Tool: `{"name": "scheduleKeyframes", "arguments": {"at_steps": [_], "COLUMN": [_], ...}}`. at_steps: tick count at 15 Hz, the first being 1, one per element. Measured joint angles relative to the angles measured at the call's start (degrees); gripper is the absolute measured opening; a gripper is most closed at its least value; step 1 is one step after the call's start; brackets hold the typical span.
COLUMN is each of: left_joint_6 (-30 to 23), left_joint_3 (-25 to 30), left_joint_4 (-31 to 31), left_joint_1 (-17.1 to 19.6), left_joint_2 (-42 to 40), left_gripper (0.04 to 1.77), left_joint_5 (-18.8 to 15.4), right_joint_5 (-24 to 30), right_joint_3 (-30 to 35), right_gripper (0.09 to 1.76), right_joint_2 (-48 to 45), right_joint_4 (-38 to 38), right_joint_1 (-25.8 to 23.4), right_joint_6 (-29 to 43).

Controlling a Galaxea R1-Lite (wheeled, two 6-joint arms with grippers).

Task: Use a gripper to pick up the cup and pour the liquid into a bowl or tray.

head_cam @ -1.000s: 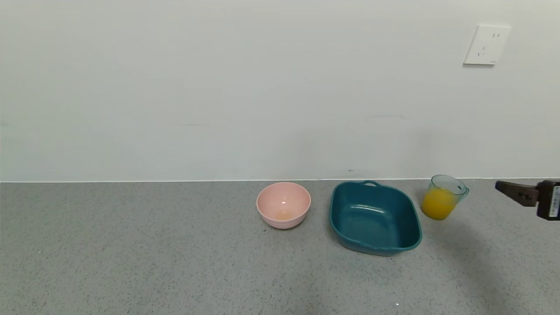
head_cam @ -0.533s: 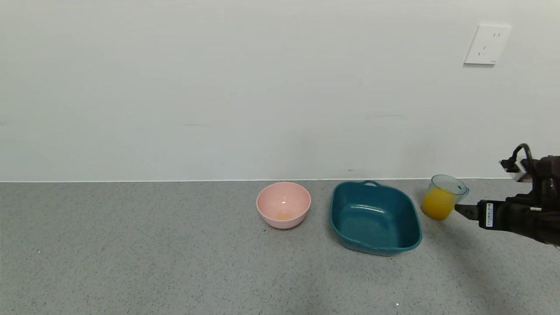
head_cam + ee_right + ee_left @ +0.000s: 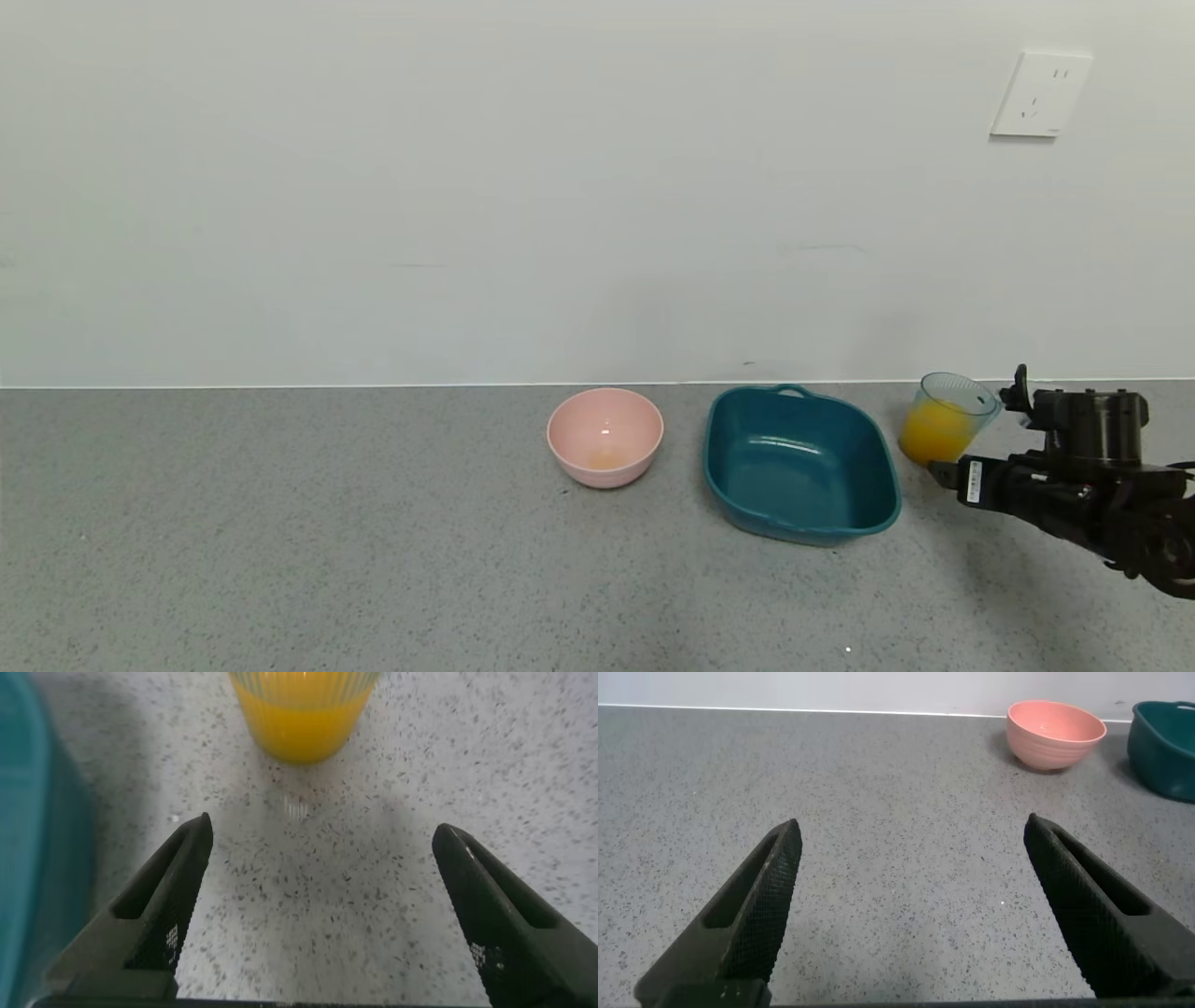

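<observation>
Translucent blue-grey plastic cup [image 3: 948, 420] of orange liquid [image 3: 301, 721] upright on counter, beside dark teal rounded-square basin [image 3: 799, 464]. Right gripper [image 3: 322, 905] near cup, spread wide, empty. Left gripper [image 3: 915, 910] wide, empty, well away.

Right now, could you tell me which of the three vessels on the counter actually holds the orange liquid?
The cup, at the right end beside the right gripper. The teal basin and pink bowl hold no such fill.

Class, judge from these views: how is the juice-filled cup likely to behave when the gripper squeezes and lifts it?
The cup looks like thin translucent plastic, so it may flex under a squeeze. Its liquid fills over half, making it probably heavy for its size and apt to slosh. It tapers to a narrow base, so a sideways nudge from the open right gripper might tip it.
</observation>
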Motion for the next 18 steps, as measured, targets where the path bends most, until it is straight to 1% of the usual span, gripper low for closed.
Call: {"name": "scheduleKeyframes", "arguments": {"at_steps": [5,10,14,18], "left_joint_6": [0.0,0.02,0.0,0.0], "left_joint_3": [0.0,0.0,0.0,0.0], "left_joint_4": [0.0,0.0,0.0,0.0], "left_joint_1": [0.0,0.0,0.0,0.0], "left_joint_2": [0.0,0.0,0.0,0.0], "left_gripper": [1.72,1.72,1.72,1.72], "left_joint_5": [0.0,0.0,-0.02,0.0], "right_joint_5": [-3.34,-3.67,-3.8,-5.79], "right_joint_3": [-0.2,-1.76,-4.85,-8.59], "right_gripper": [1.71,1.71,1.71,1.71], "right_joint_2": [8.84,15.43,18.55,20.89], "right_joint_4": [-13.2,-23.43,-24.17,-24.22], "right_joint_1": [0.49,0.57,0.62,0.74], "right_joint_6": [1.56,1.43,1.34,0.49]}}
